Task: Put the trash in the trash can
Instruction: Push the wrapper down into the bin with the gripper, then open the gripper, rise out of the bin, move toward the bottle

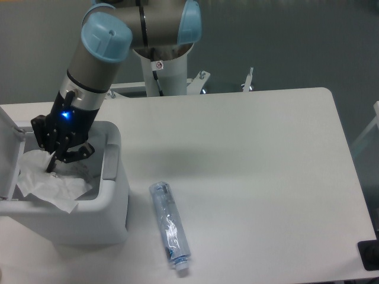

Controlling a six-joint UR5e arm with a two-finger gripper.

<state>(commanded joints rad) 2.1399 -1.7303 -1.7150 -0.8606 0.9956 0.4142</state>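
Observation:
The pale grey trash can (112, 201) stands at the table's left front, its flap lid (7, 154) swung open to the left. My gripper (52, 165) hangs over the can's opening, shut on the top of the wrinkly white wrapper (44, 183). The wrapper droops inside the opening, and one corner lies over the can's front rim. The clear plastic bottle (169, 225) with a blue-white label lies on the table right of the can, cap toward the front edge, well apart from the gripper.
The arm's white base column (163, 74) stands behind the table's far edge. A dark object (370, 254) sits at the front right corner. A white edge (375, 112) shows at the right border.

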